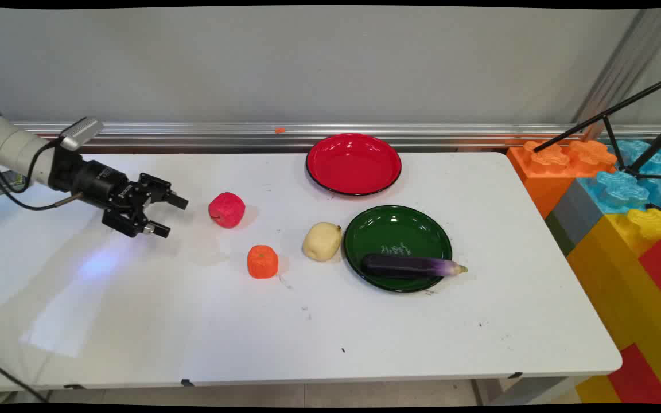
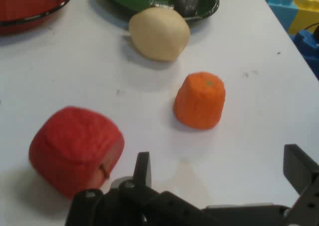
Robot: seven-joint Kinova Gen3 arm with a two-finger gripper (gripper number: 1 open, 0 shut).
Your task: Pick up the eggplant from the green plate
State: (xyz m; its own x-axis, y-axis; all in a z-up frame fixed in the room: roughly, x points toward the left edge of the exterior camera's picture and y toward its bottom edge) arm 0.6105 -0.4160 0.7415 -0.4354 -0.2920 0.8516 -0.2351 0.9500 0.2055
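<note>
My gripper (image 1: 171, 215) hovers low over the table's left part, open and holding nothing, its fingers pointing right. A red apple-like fruit (image 1: 226, 210) lies just right of the fingertips, apart from them; in the hand view the red fruit (image 2: 76, 149) sits at lower left, beside the left finger (image 2: 142, 169). An orange fruit (image 1: 262, 261) stands further right and nearer; the hand view shows this orange fruit (image 2: 200, 100) ahead between the fingers. Beyond it lies a pale yellow potato-like piece (image 1: 322, 241) (image 2: 159, 33).
A green plate (image 1: 397, 226) holds a purple eggplant (image 1: 412, 266) at its near rim. A red plate (image 1: 353, 163) stands empty at the back. Coloured foam blocks (image 1: 623, 201) and a black tripod (image 1: 632, 137) stand beyond the table's right edge.
</note>
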